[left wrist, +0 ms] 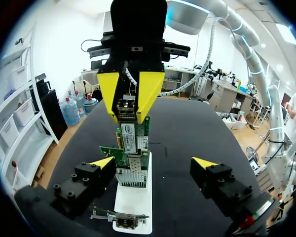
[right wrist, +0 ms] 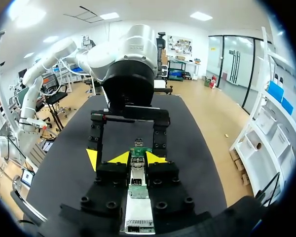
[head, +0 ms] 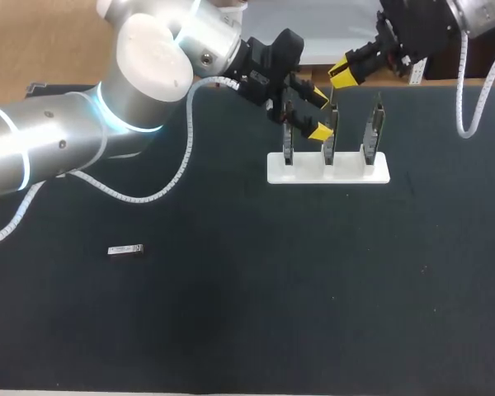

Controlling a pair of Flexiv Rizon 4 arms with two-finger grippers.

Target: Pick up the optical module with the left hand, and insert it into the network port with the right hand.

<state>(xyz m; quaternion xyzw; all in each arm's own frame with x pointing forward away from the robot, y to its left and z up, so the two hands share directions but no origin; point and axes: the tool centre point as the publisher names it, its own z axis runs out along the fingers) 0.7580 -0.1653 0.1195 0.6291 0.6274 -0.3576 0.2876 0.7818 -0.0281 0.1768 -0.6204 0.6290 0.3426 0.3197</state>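
Right end effector (left wrist: 130, 97), optical module (left wrist: 128, 109) upright

White stand (head: 349, 172) sits near the black bench's (head: 313, 313) far edge, right of centre. Small silver oblong part (head: 124, 249) lies flat toward the left edge.

bright, even light from overhead

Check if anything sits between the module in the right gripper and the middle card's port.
Nothing visible. The right gripper holds the optical module right at the top of the middle network card; the left gripper, open, straddles the card, outside the path.
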